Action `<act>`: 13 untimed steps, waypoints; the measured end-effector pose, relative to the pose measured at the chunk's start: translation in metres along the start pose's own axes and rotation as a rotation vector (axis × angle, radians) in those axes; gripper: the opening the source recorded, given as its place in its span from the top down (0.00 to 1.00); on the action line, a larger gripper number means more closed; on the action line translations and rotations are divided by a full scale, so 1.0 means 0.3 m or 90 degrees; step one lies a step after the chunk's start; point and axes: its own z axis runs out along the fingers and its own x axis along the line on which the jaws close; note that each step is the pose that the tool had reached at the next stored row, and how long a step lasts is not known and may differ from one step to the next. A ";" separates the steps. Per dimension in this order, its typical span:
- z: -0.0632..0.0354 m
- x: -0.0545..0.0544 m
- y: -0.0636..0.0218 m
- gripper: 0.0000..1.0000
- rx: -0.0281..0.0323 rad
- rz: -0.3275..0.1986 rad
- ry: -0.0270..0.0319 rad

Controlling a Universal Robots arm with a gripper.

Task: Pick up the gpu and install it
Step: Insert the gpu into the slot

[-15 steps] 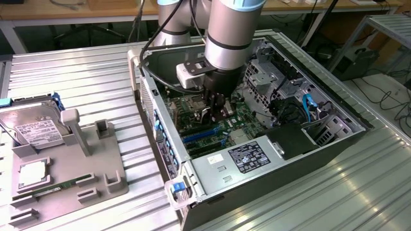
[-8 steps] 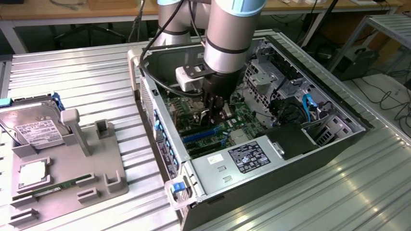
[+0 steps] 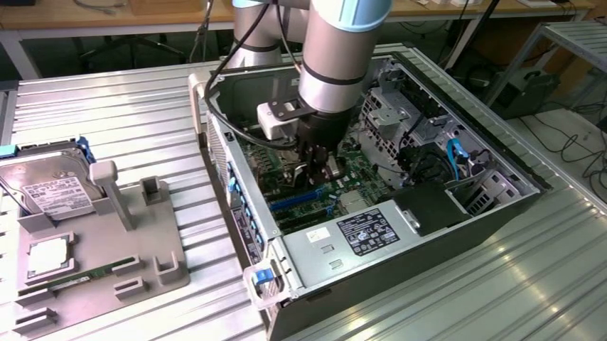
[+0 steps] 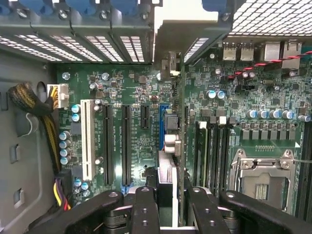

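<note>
Ribbed metal surface (image 3: pixel 124 106) carries an open computer case (image 3: pixel 493 213) lying on its side, with a grey parts holder (image 3: pixel 142 249) on the exterior view's left holding a hard drive (image 3: pixel 52 188). Inside the case, the gripper (image 3: pixel 318 170) hangs low over the motherboard (image 4: pixel 136 97), its jaws closed on the gpu (image 4: pixel 168 156). The wrist view catches the card edge-on, a slim upright strip above the blue expansion slot (image 4: pixel 161 122); its lower edge is hidden, so whether it sits seated in the slot cannot be told. The arm (image 3: pixel 337 50) blocks much of the board in the exterior view.
</note>
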 end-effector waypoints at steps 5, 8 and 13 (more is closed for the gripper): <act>0.006 0.011 0.001 0.72 0.0000 0.000 -0.0004; 0.008 0.008 0.003 0.72 0.0000 0.000 0.0014; 0.013 0.006 0.005 0.72 -0.0001 0.000 0.0041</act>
